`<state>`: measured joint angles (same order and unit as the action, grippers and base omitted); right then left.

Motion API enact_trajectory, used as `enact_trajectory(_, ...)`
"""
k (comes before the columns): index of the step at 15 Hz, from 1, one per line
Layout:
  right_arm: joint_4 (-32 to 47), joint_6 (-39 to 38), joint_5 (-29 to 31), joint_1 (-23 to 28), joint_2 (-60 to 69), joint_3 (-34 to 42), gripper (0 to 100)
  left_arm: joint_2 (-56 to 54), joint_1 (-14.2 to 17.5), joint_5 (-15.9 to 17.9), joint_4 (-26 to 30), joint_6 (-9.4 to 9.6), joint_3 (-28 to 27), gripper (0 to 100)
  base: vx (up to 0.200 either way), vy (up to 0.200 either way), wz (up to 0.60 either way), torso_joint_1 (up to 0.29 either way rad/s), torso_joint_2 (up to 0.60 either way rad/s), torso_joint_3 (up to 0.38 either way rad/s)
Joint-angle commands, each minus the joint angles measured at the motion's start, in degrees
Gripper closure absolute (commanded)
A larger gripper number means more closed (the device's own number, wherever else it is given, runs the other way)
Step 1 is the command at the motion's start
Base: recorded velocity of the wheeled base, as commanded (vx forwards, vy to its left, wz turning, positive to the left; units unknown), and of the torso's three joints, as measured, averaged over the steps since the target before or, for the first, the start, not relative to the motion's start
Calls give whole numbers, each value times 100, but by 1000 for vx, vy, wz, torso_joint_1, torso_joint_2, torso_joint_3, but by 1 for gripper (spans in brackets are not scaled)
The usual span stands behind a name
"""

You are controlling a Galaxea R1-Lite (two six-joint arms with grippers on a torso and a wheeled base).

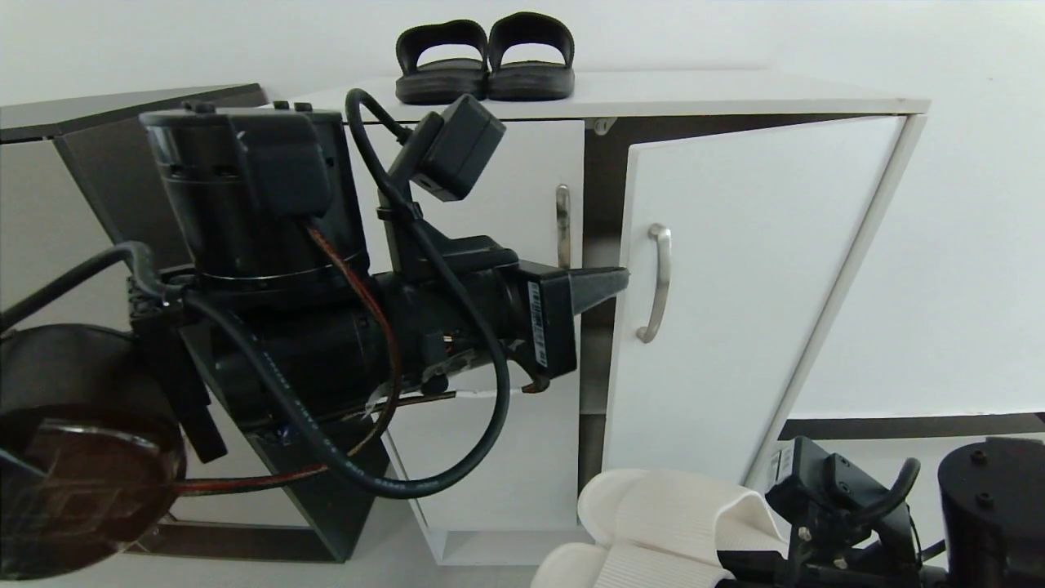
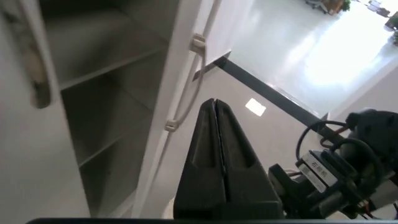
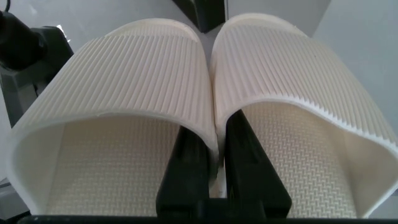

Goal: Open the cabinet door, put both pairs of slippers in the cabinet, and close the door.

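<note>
The white cabinet (image 1: 735, 90) has its right door (image 1: 751, 269) ajar, leaving a dark gap beside the left door (image 1: 531, 180). My left gripper (image 1: 616, 282) is shut and empty, its tip in that gap near the right door's handle (image 1: 658, 282). In the left wrist view the gripper (image 2: 216, 106) points past the door's edge and handle (image 2: 186, 87), with the inner shelves (image 2: 99, 68) showing. A black pair of slippers (image 1: 486, 61) stands on the cabinet top. My right gripper (image 3: 216, 146) is shut on the inner straps of the white slippers (image 3: 143, 74), held low in front of the cabinet (image 1: 661, 518).
A dark grey unit (image 1: 114, 106) stands against the cabinet's left side. A black floor stripe (image 1: 906, 426) runs along the wall at the right, where the floor is open. My left arm blocks much of the left door.
</note>
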<state>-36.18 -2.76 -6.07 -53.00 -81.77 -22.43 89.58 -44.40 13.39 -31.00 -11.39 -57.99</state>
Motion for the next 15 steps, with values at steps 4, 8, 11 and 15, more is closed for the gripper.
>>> enact_trajectory(4,15,3,326,-166,-172,-25,100,438,555,15,-249,-66,-257,100,0,0,0,0,0,0)
enact_trajectory(8,384,12,361,-219,-181,-33,100,956,555,50,-240,-232,-907,100,0,0,0,0,0,0)
enact_trajectory(11,463,12,361,-281,-190,-33,100,1211,537,68,-249,-224,-1346,100,0,0,0,0,0,0)
enact_trajectory(15,454,12,361,-298,-295,-25,100,1378,537,24,-249,-224,-1505,100,0,0,0,0,0,0)
